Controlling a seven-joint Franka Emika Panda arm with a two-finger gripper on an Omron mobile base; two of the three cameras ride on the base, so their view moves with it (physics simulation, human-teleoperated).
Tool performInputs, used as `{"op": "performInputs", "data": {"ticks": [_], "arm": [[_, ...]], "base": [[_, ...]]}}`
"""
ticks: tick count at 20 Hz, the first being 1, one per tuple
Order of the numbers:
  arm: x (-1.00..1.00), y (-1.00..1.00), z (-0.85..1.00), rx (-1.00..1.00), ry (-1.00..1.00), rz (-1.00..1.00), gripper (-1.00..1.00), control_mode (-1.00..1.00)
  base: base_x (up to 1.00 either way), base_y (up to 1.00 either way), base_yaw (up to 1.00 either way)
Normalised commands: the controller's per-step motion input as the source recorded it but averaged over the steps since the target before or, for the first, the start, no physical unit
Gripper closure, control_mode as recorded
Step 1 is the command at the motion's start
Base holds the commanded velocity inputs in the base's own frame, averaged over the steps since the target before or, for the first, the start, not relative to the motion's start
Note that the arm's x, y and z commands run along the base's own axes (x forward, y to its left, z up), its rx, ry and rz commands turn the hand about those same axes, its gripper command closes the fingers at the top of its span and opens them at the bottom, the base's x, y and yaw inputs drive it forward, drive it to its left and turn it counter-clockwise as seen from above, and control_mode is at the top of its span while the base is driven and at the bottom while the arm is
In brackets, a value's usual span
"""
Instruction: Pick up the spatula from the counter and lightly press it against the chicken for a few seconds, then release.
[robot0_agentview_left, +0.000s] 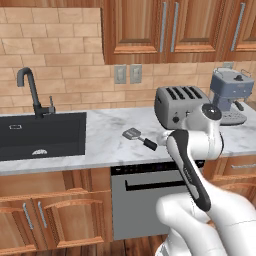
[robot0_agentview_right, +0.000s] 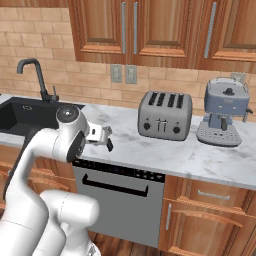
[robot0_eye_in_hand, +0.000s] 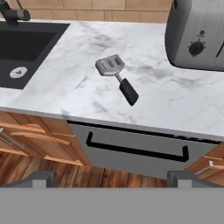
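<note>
The spatula (robot0_eye_in_hand: 117, 78) lies flat on the white marble counter (robot0_eye_in_hand: 65, 87), its slotted metal blade pointing toward the back wall and its black handle toward the counter's front edge. From the left base view the spatula (robot0_agentview_left: 139, 138) rests between the sink and the toaster. My gripper (robot0_eye_in_hand: 111, 179) hangs in front of the counter edge, above the floor and short of the spatula. It is open, its two fingertips (robot0_eye_in_hand: 43, 178) wide apart with nothing between them. In the right base view the gripper (robot0_agentview_right: 105, 139) sticks out from behind my forearm.
A black sink (robot0_agentview_left: 42, 134) with a dark faucet (robot0_agentview_left: 31, 90) is at the left. To the spatula's right stands a silver toaster (robot0_agentview_left: 177, 106), then a blue coffee machine (robot0_agentview_left: 230, 95). A dishwasher front (robot0_eye_in_hand: 135, 148) sits below the counter edge.
</note>
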Motion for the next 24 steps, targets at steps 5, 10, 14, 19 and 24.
{"op": "performInputs", "data": {"ticks": [5,10,14,19,24], "arm": [[0.16,0.00,-0.07,0.00,0.05,0.00,-1.00,-1.00],[0.13,0.00,-0.08,0.00,0.04,0.00,-1.00,-1.00],[0.11,0.00,-0.09,0.00,0.00,0.00,-1.00,-1.00],[0.06,0.00,-0.13,0.00,0.00,0.00,-1.00,-1.00],[0.10,0.00,-0.17,0.00,0.00,0.00,-1.00,-1.00]], "base": [[0.00,0.00,0.00],[0.00,0.00,0.00],[0.00,0.00,0.00],[0.00,0.00,0.00],[0.00,0.00,0.00]]}}
